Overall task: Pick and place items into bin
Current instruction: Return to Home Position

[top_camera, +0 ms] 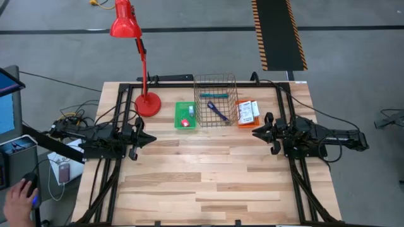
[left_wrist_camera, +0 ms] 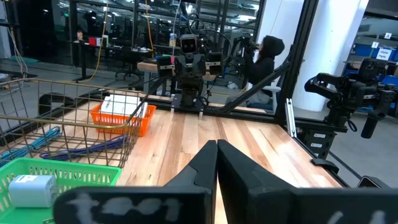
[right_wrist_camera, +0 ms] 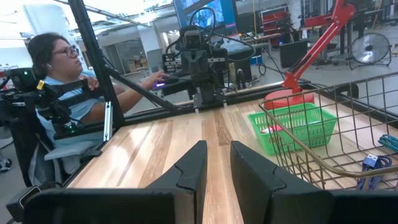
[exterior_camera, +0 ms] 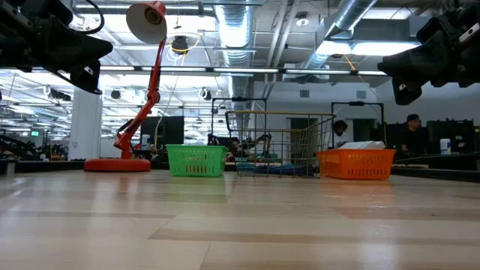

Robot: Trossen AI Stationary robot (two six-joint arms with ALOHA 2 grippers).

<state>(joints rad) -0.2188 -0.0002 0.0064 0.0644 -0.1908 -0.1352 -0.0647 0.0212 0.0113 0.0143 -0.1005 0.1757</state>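
Note:
A wire bin [top_camera: 214, 101] stands at the table's far middle and holds a teal bundled cable and a blue-purple strap [top_camera: 219, 112]. Left of it, a green basket [top_camera: 185, 115] holds a small red block [top_camera: 184, 123] and a pale blue square [top_camera: 190, 110]. Right of it, an orange basket [top_camera: 248, 113] holds white cards [top_camera: 249, 111]. My left gripper [top_camera: 150, 139] is shut and empty, above the table and nearer than the green basket. My right gripper [top_camera: 255, 132] is slightly open and empty, just nearer than the orange basket. Both hang well above the table in the low view.
A red desk lamp [top_camera: 146, 101] stands with its base left of the green basket. A black frame [top_camera: 126, 94] runs along the table's edges. A person [right_wrist_camera: 59, 74] sits beyond the table's left side, one hand [top_camera: 19, 195] on a mouse. Bare wood [top_camera: 208, 176] fills the near half.

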